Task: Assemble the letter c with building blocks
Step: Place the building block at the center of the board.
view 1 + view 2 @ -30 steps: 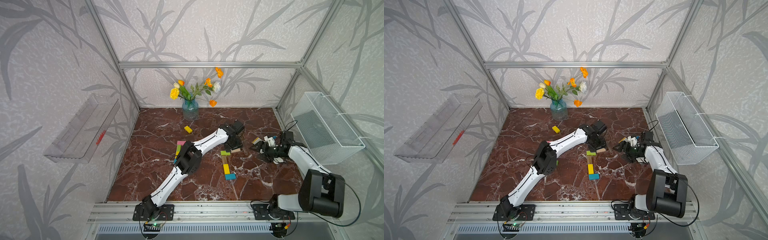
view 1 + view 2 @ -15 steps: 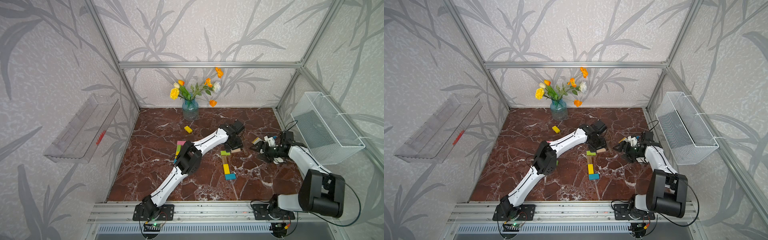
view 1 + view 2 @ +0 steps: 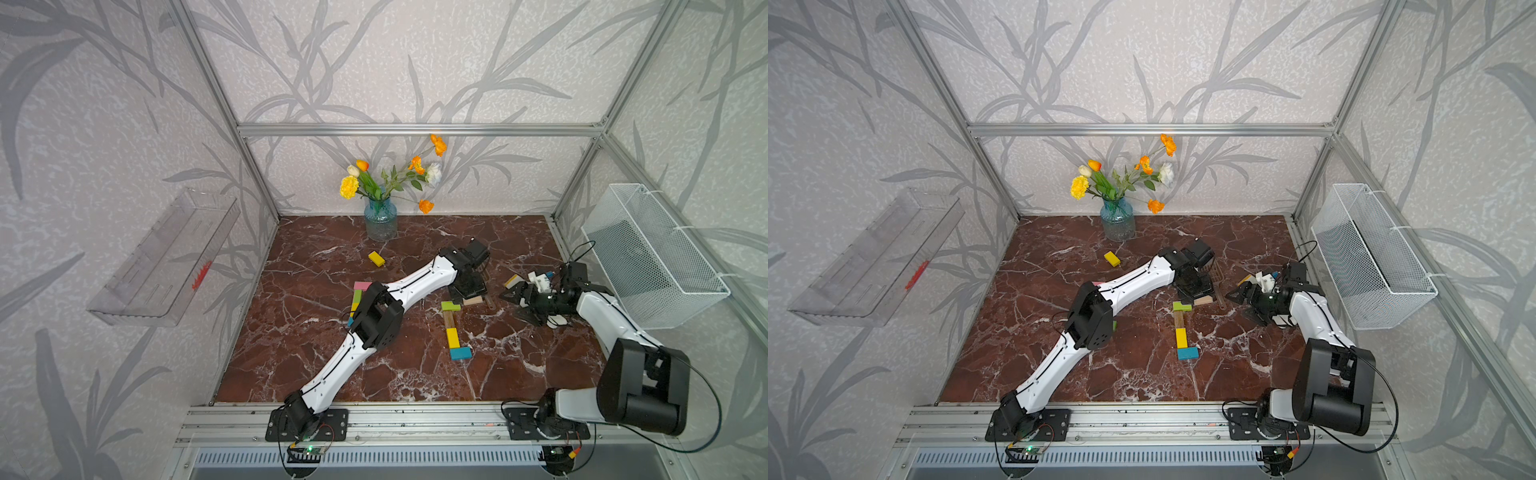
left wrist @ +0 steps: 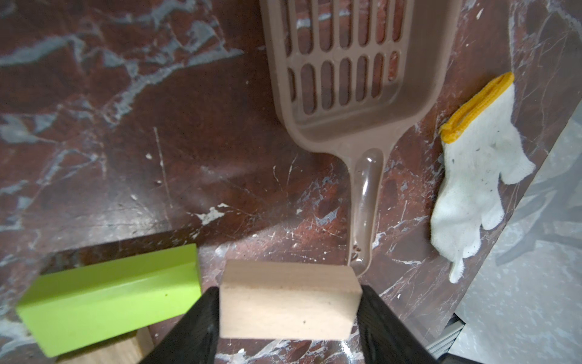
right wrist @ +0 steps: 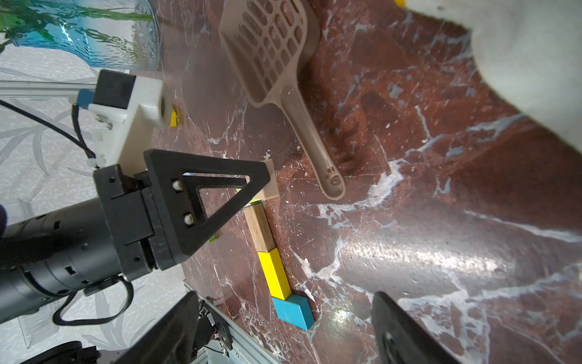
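Observation:
A column of blocks lies mid-table: lime [image 3: 451, 306], brown wood [image 3: 448, 320], yellow [image 3: 453, 338] and teal [image 3: 461, 353] turned sideways at the near end. My left gripper [image 4: 289, 318] is shut on a tan block [image 4: 288, 302], low over the marble just right of the lime block [image 4: 110, 296]. In a top view the left gripper [image 3: 1198, 291] hides little of that tan block [image 3: 1203, 300]. My right gripper [image 5: 285, 297] is open and holds nothing, hovering to the right of the column [image 3: 519, 305]. A loose yellow block [image 3: 376, 258] lies further back. A pink block [image 3: 362, 286] shows beside the left arm.
A brown slotted scoop [image 4: 346, 63] lies just behind the tan block, handle towards it. A white glove [image 4: 478, 176] lies near the right edge. A blue vase [image 3: 380, 224] with flowers stands at the back. A wire basket [image 3: 648, 257] hangs on the right wall.

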